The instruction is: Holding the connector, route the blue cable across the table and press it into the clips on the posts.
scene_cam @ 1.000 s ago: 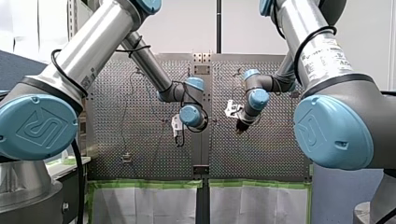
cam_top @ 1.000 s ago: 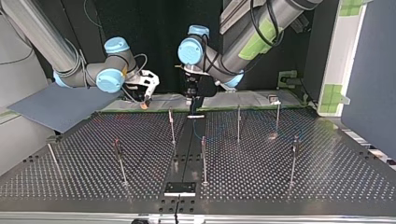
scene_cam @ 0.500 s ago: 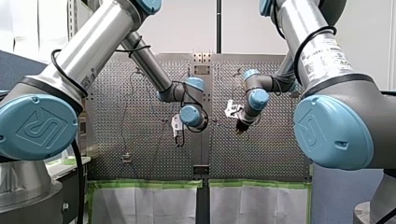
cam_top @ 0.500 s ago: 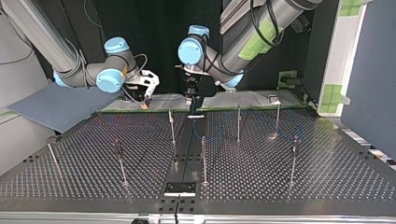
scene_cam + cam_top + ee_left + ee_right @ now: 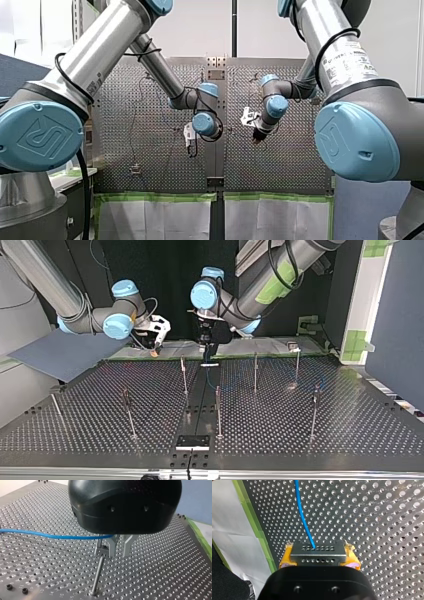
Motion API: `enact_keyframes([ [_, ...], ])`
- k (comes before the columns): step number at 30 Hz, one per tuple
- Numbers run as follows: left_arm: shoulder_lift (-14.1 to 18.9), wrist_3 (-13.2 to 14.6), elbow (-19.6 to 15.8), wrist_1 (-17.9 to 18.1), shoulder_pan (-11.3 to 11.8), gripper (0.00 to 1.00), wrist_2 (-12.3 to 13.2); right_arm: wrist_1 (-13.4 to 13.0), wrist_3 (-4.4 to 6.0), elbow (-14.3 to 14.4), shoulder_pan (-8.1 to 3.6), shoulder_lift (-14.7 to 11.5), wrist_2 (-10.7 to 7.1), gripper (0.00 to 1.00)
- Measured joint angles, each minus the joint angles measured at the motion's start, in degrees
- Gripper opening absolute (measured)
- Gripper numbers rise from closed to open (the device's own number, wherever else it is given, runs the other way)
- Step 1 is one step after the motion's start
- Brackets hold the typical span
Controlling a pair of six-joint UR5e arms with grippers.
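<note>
The step in hand looks like seating the thin blue cable (image 5: 50, 535) in the small clip (image 5: 102, 552) that tops the slim metal post (image 5: 98, 575) under my left end effector (image 5: 119, 553). In the left wrist view the cable runs in from the side, level with the base of the metal fingers (image 5: 128, 546). It passes just above the clip and seems not yet pushed in.

To do this well, the line should be laid squarely over the clip's mouth first. The press should then go straight down along the post's axis, since a sideways shove would likely bend so thin a post. A little tension from the connector end would keep the cable straight.

My left end effector's fingers stand a narrow gap apart, right beside the clip. The cable vanishes behind the black housing, so I cannot tell whether they touch it.

My right end effector (image 5: 319, 560) is closed. Its yellow pads (image 5: 287, 559) clamp the grey metal connector block with rows of holes (image 5: 317, 550), and the cable leaves the block over the perforated metal counter (image 5: 387, 530). In the top view both end effectors hang at the counter's far edge, near its middle.
</note>
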Motion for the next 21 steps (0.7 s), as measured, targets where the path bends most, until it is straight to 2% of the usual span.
enact_keyframes([
  [3,-0.73,0.75,0.24,0.59,-0.75,0.23,-0.74,0.09,-0.44,0.22,-0.11,-0.42,0.45,0.0],
  [7,-0.63,2.03,0.19,1.18,-2.27,0.23,-2.43,-0.37,-2.02,0.27,-0.34,-2.01,1.93,0.0],
  [11,0.8,2.53,0.15,2.48,-2.7,0.23,-4.41,-1.84,-3.61,0.42,0.09,-3.88,2.62,0.0],
  [16,1.16,1.31,0.0,3.58,-2.16,0.23,-6.47,-3.4,-4.39,1.02,0.66,-6.05,2.7,0.0],
  [21,-0.43,1.02,0.07,4.94,-1.04,0.23,-5.36,-3.6,-4.62,1.12,1.13,-7.76,2.63,0.0],
])
